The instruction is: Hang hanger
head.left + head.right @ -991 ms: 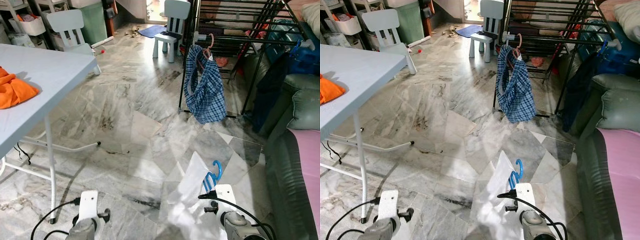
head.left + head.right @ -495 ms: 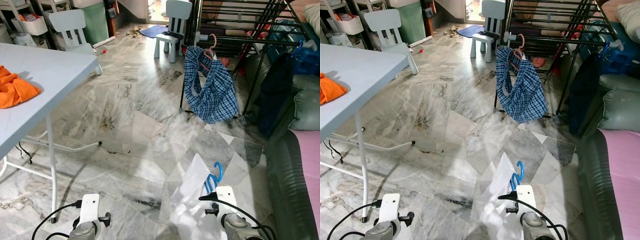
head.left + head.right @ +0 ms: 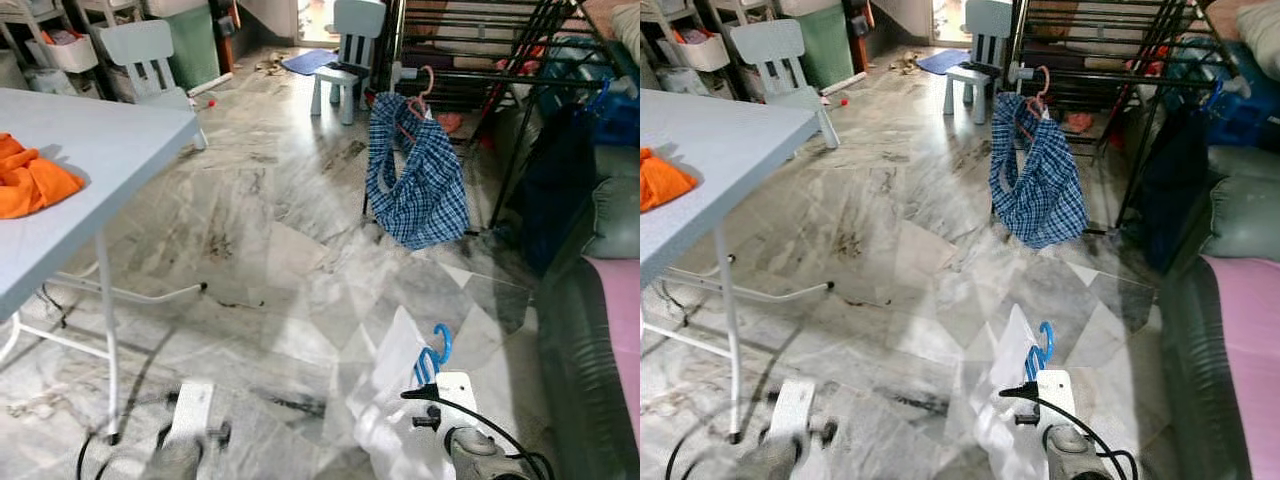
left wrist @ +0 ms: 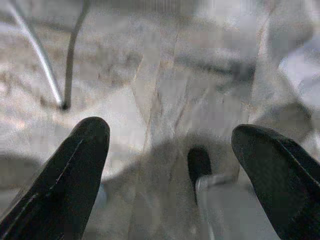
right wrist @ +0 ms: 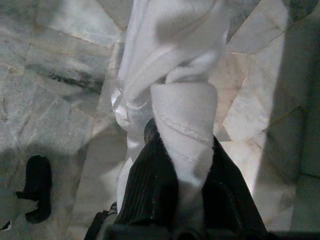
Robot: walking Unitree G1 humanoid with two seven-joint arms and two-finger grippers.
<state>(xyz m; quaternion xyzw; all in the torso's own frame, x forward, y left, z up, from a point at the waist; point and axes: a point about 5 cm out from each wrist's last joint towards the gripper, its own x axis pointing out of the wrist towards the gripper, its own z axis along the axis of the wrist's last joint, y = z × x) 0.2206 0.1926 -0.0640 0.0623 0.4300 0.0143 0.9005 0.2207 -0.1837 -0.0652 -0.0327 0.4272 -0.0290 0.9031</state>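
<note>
- Walking is shaking my eyes, so everything is looking a bit blurry now, more than it was a moment ago.
- My left arm is smearing low by the floor. My left pincer [image 4: 170, 165] is hanging open with nothing between its fingers.
- My right pincer [image 5: 172, 165] is squeezing shut on the white cloth [image 5: 170, 65]. The cloth is bunching up between my black fingers.
- The cloth is riding on the blue hanger [image 3: 433, 352], whose hook is poking up just above my right wrist.
- The drying rack [image 3: 470, 75] is sitting in nearly the same spot as before, well away across the marble floor [image 3: 260, 230]. I think I am only starting my walk to it.
- A checked shirt [image 3: 415, 175] on a pink hanger [image 3: 422, 88] is already hanging on the rack's near rail.
- The table [image 3: 90, 150] with the orange cloth [image 3: 30, 180] is staying on my left.
- I think I need to get closer, then lift the blue hook up to a bare bit of rail.
</note>
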